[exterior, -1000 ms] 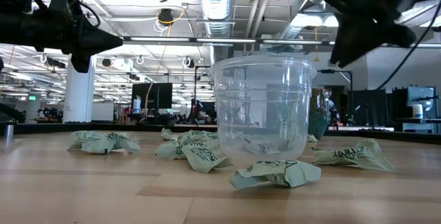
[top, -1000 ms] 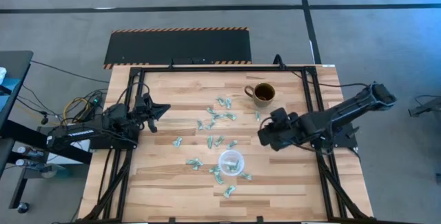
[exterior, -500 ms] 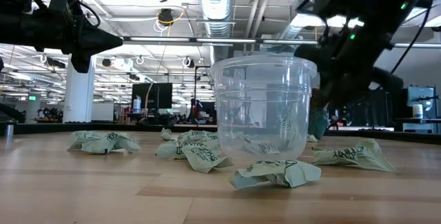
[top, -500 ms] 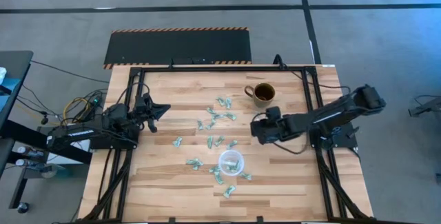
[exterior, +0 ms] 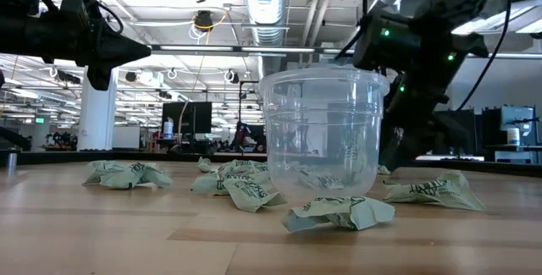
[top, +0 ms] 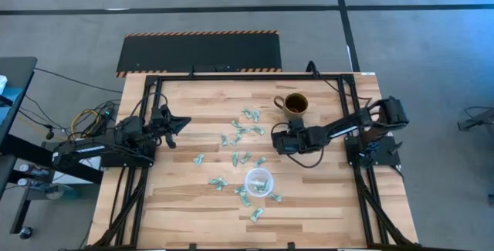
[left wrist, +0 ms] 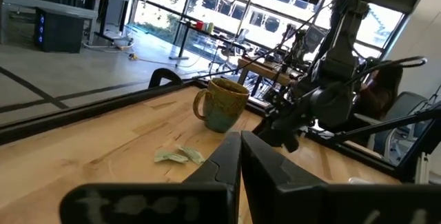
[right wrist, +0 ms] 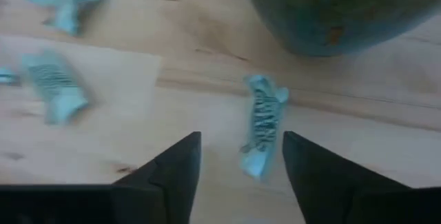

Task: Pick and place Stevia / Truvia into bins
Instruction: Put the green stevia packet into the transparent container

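Several pale green Stevia / Truvia sachets (top: 241, 133) lie scattered flat on the wooden table, some around the clear plastic cup (top: 258, 181) (exterior: 322, 131) that stands upright near the front. My right gripper (right wrist: 241, 156) is open and slants down just in front of the brown mug (top: 294, 104). One crumpled sachet (right wrist: 262, 126) lies on the wood just ahead of its fingers, in line with the gap and nearer one of them; it touches neither. My left gripper (top: 182, 121) (left wrist: 239, 160) is shut and waits, held level at the left side.
The brown mug (right wrist: 331, 10) stands close beyond the sachet in front of my right gripper. More sachets (right wrist: 58, 93) lie on that sachet's left. A dark frame rail (top: 347, 112) runs along the table's sides. Bare wood lies at the near left (top: 170, 197).
My right gripper has come down and gone toward the table's left and far side, from beside the cup's right to just in front of the mug. The left arm, the cup and the sachets have kept still.
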You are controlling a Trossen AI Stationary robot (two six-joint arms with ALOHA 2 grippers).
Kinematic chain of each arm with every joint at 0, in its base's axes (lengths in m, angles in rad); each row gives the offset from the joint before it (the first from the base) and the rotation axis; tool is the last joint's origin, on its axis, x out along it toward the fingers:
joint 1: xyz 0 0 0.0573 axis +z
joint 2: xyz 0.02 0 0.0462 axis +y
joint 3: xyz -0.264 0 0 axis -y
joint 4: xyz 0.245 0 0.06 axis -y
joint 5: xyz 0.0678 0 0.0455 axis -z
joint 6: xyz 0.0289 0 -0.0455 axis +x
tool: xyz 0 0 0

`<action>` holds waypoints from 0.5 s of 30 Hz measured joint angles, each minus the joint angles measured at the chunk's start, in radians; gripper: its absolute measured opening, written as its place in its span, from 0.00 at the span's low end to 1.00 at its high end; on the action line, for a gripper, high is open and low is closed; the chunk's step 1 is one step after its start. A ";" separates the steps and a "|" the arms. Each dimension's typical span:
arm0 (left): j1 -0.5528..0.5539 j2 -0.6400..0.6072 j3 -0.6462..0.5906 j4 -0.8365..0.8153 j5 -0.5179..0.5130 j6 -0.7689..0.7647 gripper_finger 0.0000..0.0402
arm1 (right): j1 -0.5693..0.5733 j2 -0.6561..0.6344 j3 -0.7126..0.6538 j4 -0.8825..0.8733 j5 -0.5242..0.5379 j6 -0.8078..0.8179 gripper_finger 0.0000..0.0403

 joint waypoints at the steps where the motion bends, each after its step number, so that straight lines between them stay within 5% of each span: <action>1: 0.000 0.000 0.000 0.000 0.000 -0.002 0.00 | -0.004 0.010 0.002 0.004 0.000 0.000 0.54; 7: 0.000 0.000 0.000 0.000 0.000 -0.007 0.00 | -0.019 0.074 0.041 -0.013 0.007 -0.011 0.61; 15: 0.000 0.000 0.000 0.000 0.000 -0.008 0.00 | -0.017 0.144 0.115 -0.112 0.014 -0.005 0.54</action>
